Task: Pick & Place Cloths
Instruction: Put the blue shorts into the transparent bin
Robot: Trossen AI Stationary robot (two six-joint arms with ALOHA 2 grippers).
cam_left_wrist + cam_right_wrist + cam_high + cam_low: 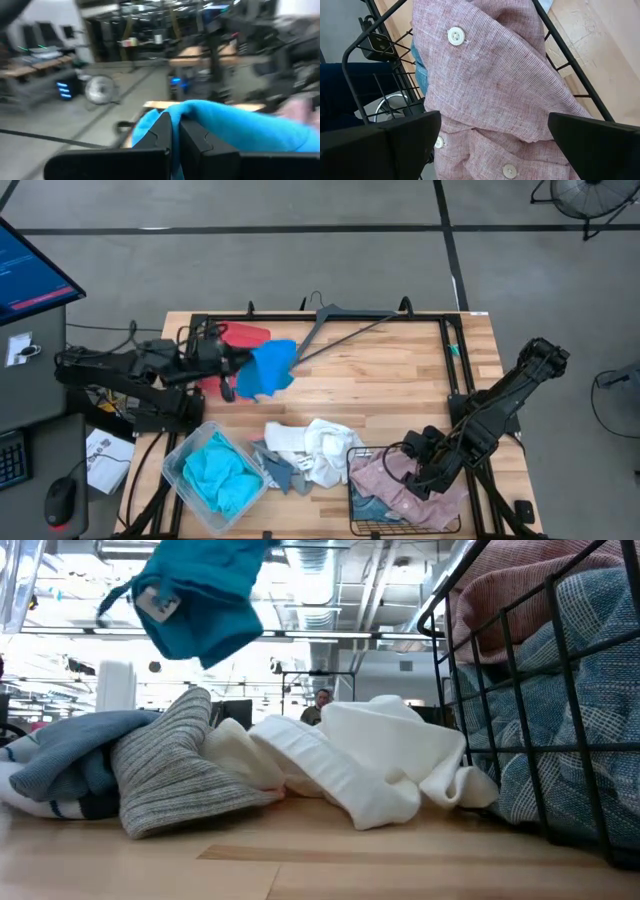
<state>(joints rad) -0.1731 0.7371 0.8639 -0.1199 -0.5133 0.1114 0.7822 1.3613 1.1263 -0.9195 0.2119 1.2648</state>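
My left gripper [238, 366] is shut on a deeper blue cloth [268, 370] that hangs in the air over the table's far left part; the low view shows the blue cloth [200, 595] high up. My right gripper [492, 135] is open just above a pale pink buttoned cloth [490, 75], which lies on a blue-striped cloth [570, 740] in a wire basket [358, 515]. Turquoise cloths [220, 475] fill a clear bin [172, 465]. A white cloth [315, 448] and a grey cloth [277, 472] lie in a heap on the table between the bin and the basket. My left gripper pinches a bunched part of the blue cloth [200, 112] between its two shut fingers [162, 132], coming about level from the table's left. One layer or several, I cannot tell. The cloth is lifted clear and hangs slack below and beyond the fingers.
A red tray [245, 335] lies at the far left behind the held cloth. A grey hanger [345, 320] rests along the far edge. Bare wood shows in the middle and at the far right [400, 380]. A monitor [30, 270] stands beyond the left edge.
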